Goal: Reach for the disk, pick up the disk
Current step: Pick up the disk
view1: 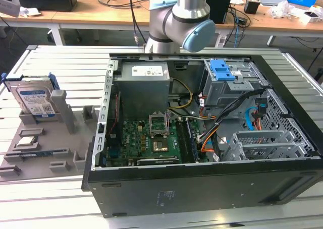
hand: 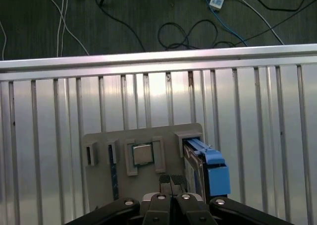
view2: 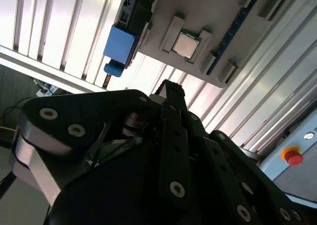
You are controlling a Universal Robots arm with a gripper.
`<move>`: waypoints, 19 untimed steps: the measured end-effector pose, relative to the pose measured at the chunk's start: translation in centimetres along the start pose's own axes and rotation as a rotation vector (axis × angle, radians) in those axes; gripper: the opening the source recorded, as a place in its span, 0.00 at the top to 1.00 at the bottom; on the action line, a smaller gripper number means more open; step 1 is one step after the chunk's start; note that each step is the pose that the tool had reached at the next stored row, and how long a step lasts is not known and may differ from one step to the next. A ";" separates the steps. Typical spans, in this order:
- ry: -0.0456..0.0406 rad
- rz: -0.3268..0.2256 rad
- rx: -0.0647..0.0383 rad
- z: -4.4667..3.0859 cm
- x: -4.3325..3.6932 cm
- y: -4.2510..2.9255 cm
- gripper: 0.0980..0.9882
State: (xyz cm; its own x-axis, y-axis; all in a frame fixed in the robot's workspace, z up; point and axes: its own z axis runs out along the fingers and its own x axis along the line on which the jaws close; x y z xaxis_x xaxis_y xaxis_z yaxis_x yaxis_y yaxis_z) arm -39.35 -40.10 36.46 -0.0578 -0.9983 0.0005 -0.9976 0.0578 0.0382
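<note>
The tool (hand: pixel 172 181) was closed, its two black fingertips pressed together with nothing between them; the first wrist view showed this plainly. In the second wrist view the tool (view2: pixel 168 88) appeared past its own dark linkage, narrowing to a single tip. It hung above the grey fixture (hand: pixel 143 138) and touched nothing. Its tip lay over the fixture's edge, between the processor chip (hand: pixel 142 154) and the disk (hand: pixel 208 160), which was just beside it.

The disk stood on edge in a slot at one end of the fixture, with a blue rail uppermost. The second wrist view caught only the blue end of that rail (view2: pixel 119 44), along with the chip in its pocket, and added a red button (view2: pixel 293 157) on a pale housing off the counter (view2: pixel 59 27). The first wrist view gave instead the dark floor (hand: pixel 124 17) beyond the counter's edge, strewn with loose cables (hand: pixel 183 34).

The exterior view showed the disk's broad face. It was silver, with a white-and-blue label turned to the camera, upright at the fixture's far end on the exterior view's left. Just beside the fixture sat the open computer case (view1: pixel 202 193), with the power supply (view1: pixel 144 85) and the blue latch (view1: pixel 222 70) inside.

The arm (view1: pixel 176 17) rose behind the case, a grey joint with a blue cap, its tube running up out of frame. The first wrist view looked almost straight down on the counter, the second at a slant.
</note>
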 end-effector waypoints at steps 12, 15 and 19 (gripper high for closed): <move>0.0000 0.000 0.000 0.00 -0.02 0.00 0.99; 0.0000 0.000 0.000 0.00 -0.02 0.00 0.99; 0.0000 0.000 0.000 0.00 -0.03 0.00 0.98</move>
State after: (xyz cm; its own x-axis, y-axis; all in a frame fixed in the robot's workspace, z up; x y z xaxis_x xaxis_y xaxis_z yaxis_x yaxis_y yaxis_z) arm -39.36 -40.07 36.46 -0.0579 -0.9983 0.0005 -0.9976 0.0578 0.0382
